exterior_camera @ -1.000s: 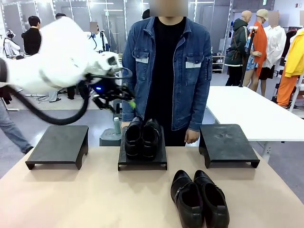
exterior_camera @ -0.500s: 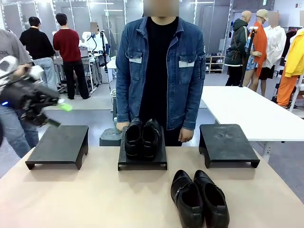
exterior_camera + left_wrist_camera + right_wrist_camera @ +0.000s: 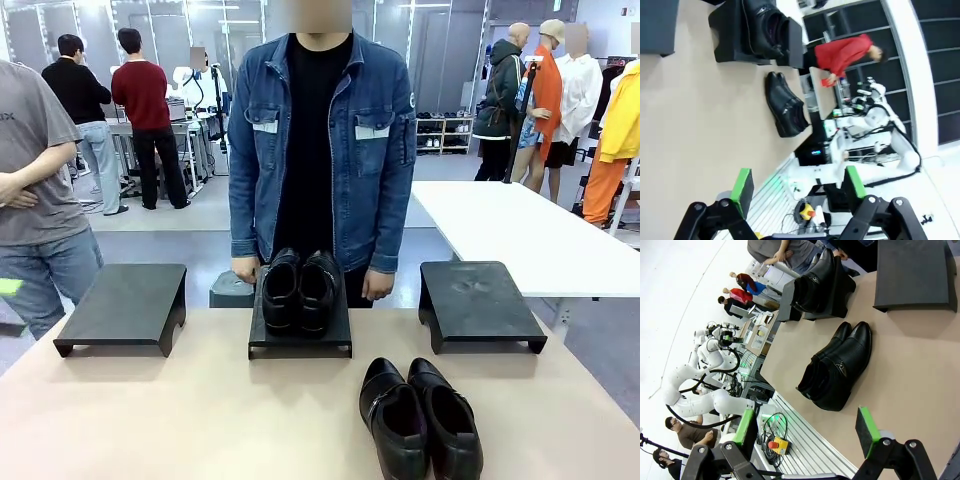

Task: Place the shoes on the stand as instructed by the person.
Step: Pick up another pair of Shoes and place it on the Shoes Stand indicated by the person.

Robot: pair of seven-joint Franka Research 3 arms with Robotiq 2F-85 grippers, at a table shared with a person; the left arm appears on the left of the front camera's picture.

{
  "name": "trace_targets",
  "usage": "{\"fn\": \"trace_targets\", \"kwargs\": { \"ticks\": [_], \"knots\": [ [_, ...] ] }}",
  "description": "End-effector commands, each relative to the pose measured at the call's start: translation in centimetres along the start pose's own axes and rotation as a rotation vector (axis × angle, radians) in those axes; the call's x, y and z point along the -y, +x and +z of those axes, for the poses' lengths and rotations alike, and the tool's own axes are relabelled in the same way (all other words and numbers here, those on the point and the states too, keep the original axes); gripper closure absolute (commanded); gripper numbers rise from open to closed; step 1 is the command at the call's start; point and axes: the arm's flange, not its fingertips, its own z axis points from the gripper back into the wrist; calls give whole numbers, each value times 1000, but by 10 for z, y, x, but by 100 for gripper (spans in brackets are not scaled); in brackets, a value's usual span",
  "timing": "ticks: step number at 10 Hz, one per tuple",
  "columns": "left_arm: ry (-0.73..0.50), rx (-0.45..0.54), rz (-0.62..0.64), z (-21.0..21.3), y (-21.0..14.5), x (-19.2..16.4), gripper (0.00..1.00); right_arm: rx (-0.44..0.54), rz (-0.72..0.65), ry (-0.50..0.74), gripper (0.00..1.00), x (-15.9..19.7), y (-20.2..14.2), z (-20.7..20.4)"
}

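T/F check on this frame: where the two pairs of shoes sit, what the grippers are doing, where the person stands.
1. One pair of shoes sits on the middle stand. True.
2. The second pair sits on the right stand. False: it lies on the table, nearer the camera than that stand.
3. The left gripper is open and empty. True.
4. The right gripper is shut on a shoe. False: its jaws stand open with nothing between them.
5. The person stands behind the middle stand. True.
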Motion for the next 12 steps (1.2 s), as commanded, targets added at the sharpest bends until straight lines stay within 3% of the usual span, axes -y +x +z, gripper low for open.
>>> {"fn": "trace_targets", "kwargs": {
  "ticks": [1,3,4,6,7,12],
  "knots": [
    [-106,4,42,25,-10,-39,8,7,8,9,0,-1,1,1],
    [-198,47,52,47,-30,-69,8,7,8,9,0,-1,1,1],
    [-184,29,71,48,-30,-73,8,7,8,9,0,-1,1,1],
    [-193,44,70,49,-18,-72,8,7,8,9,0,-1,1,1],
    [-184,55,90,45,-41,-77,8,7,8,9,0,-1,1,1],
    [-184,55,90,45,-41,-77,8,7,8,9,0,-1,1,1]
  ]
}}
